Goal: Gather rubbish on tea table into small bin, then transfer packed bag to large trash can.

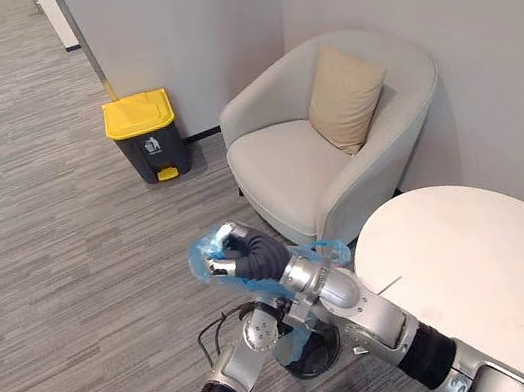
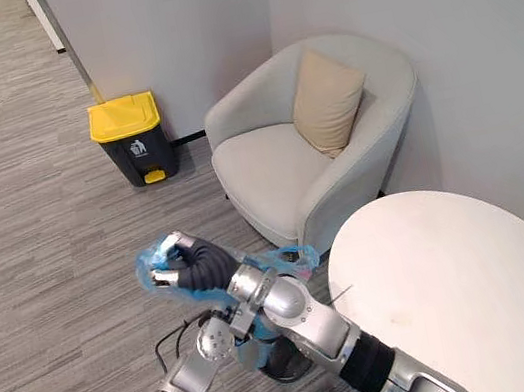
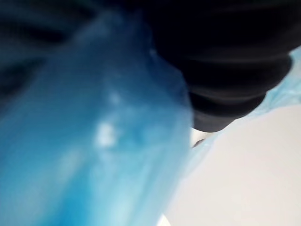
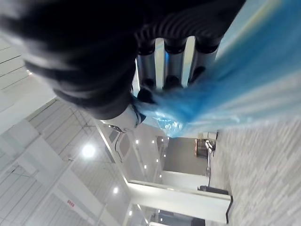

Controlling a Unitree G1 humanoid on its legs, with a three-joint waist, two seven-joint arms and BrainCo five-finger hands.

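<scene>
My right hand [image 1: 244, 257] is raised over the floor left of the tea table, its fingers [image 4: 165, 66] curled round the thin blue plastic bag [image 1: 203, 255]. A strip of the bag [image 1: 330, 250] trails back across my right forearm. My left arm comes up under the right arm. Blue plastic [image 3: 94, 141] lies right against my left hand [image 3: 225, 56], whose fingers are hidden. The small dark bin [image 1: 315, 351] stands on the floor under my arms. The large dark trash can with a yellow lid [image 1: 144, 133] stands by the far wall.
The round white tea table [image 1: 482, 289] is at the lower right. A light grey armchair [image 1: 282, 167] with a beige cushion [image 1: 346, 95] stands in the corner beyond it. Grey carpet [image 1: 49, 254] stretches between me and the trash can.
</scene>
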